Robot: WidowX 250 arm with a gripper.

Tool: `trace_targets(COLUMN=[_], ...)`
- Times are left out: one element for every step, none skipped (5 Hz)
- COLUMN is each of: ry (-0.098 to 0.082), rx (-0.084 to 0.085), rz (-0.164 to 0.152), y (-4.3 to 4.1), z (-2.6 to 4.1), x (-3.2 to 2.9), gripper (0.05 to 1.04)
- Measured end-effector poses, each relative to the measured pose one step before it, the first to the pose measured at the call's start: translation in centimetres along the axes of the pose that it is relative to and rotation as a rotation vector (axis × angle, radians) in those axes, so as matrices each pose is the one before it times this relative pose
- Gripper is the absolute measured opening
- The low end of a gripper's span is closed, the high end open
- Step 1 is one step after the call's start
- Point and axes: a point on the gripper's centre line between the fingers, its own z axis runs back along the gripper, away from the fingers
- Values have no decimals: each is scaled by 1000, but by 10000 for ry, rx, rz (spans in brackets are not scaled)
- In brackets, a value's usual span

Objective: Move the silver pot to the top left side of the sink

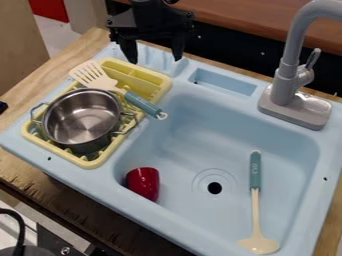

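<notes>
"1 pale-blue sink [100, 185] set in a wooden counter [19, 169], right? What's around it?"

"A reddish-brown wooden surface [234, 19] on the far side, and a grey faucet [286, 82] at the sink's far right."

"And the arm?"

"It comes in from the far edge, left of the middle. Its black gripper [153, 56] hangs above the sink's far left, just beyond the yellow rack [92, 163], with the 2 fingers pointing down, spread well apart and nothing between them."

"So where's the silver pot [80, 119]?"

"In that rack, on the left, its 2 handles out to the sides. A spatula [141, 104] lies just beyond it; I can't tell if they touch."

"Anything in the basin?"

"A red cup [143, 183] at the near left, a cream spoon [255, 172] on the right."

"What's hard to read?"

"The arm's upper part is cut off, the pot hides some of the rack, and I can't name the dark equipment [50, 242] at the near left."
</notes>
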Motion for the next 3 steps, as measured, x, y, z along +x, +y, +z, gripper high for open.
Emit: trace_targets(ry=[357, 728, 491], rx=[76, -313, -458], rz=[-120, -2164, -2004], y=[162, 1160, 1303], z=[-746, -18, 636], x=[-755, -625, -102], gripper=[990, 990, 990])
